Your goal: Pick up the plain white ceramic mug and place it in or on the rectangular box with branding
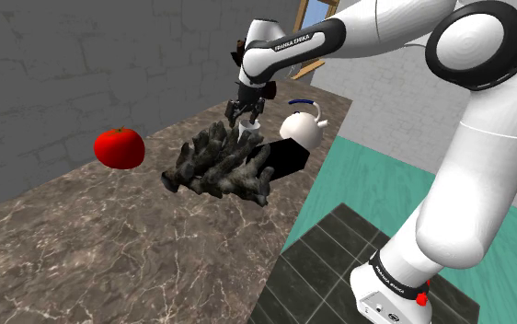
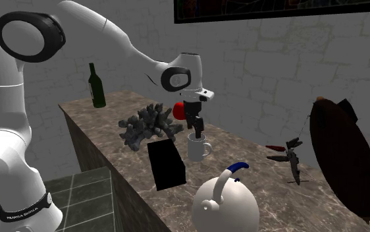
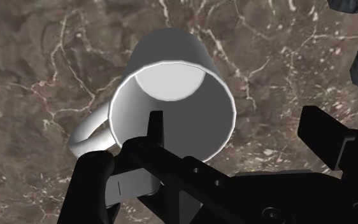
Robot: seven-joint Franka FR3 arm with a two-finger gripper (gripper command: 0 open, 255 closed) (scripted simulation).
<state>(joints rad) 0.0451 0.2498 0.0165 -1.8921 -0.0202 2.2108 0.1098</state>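
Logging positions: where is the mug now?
Centre of the second exterior view: mug upright on the counter, just right of the black box, directly under the gripper.

Shoulder: looks along the counter [image 1: 109, 248] from beside the stand [image 1: 390, 293]. Second exterior: faces back, nearer. Wrist: close above the shared mug [image 3: 171, 108].
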